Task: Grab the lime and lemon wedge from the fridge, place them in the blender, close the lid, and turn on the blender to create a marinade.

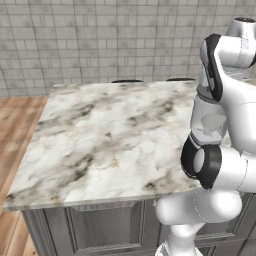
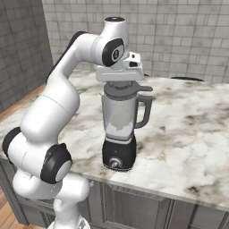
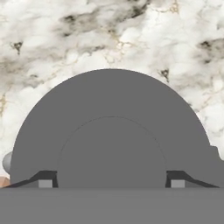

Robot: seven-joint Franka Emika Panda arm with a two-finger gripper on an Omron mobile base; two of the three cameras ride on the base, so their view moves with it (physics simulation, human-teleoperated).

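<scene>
The blender [image 2: 119, 134] stands on the marble counter [image 2: 188, 129], black base with a silver knob [image 2: 115, 163] and a clear jar with a dark side handle [image 2: 145, 112]. The dark grey lid [image 2: 127, 88] sits on top of the jar. My gripper [image 2: 120, 82] points straight down onto it. In the hand view the lid [image 3: 111, 122] lies close below, and my gripper [image 3: 111, 183] is open with one fingertip [image 3: 46, 183] on each side of the raised centre, a small gap at both. A pale shape shows inside the jar; lime and lemon wedge cannot be made out. The fridge is out of view.
The counter [image 1: 100, 140] is an island with grey cabinet fronts [image 1: 100, 225] below its near edge. Two dark round shapes [image 1: 127, 80] lie at its far edge before the tiled wall. Wooden floor [image 1: 15, 125] runs along the left.
</scene>
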